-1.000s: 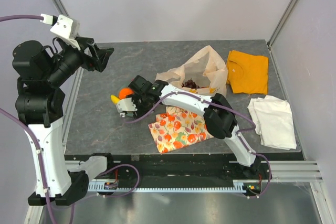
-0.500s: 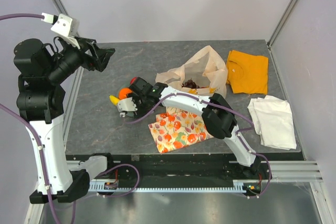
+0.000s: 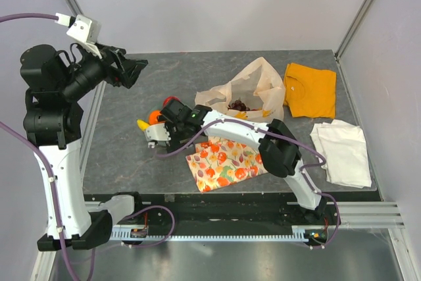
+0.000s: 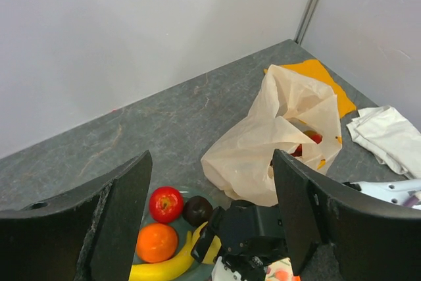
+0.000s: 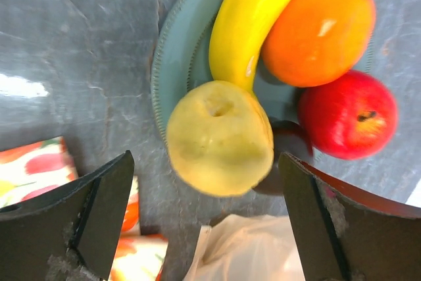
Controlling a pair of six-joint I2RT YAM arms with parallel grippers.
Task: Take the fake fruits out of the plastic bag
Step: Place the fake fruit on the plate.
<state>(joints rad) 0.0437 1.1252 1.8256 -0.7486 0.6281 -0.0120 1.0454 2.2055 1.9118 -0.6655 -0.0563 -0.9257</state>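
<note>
A teal plate (image 5: 172,64) holds a yellow banana (image 5: 253,24), an orange (image 5: 319,27), a red apple (image 5: 348,113), a dark round fruit (image 4: 197,210) and a yellow lemon-like fruit (image 5: 220,139) at its rim. My right gripper (image 5: 205,159) hangs open over the yellow fruit, its jaws wide apart and touching nothing. In the top view it (image 3: 166,123) is over the plate. The plastic bag (image 3: 253,87) lies behind it with dark grapes (image 3: 243,105) and something red (image 4: 314,137) inside. My left gripper (image 3: 131,70) is raised at the far left, open and empty.
A flat fruit-printed cloth (image 3: 223,159) lies just in front of the right forearm. An orange cloth (image 3: 309,90) lies at the back right and a folded white cloth (image 3: 342,153) at the right edge. Grey walls close in the table.
My right gripper has opened wider over the plate. My left wrist has barely moved. The bag has not moved.
</note>
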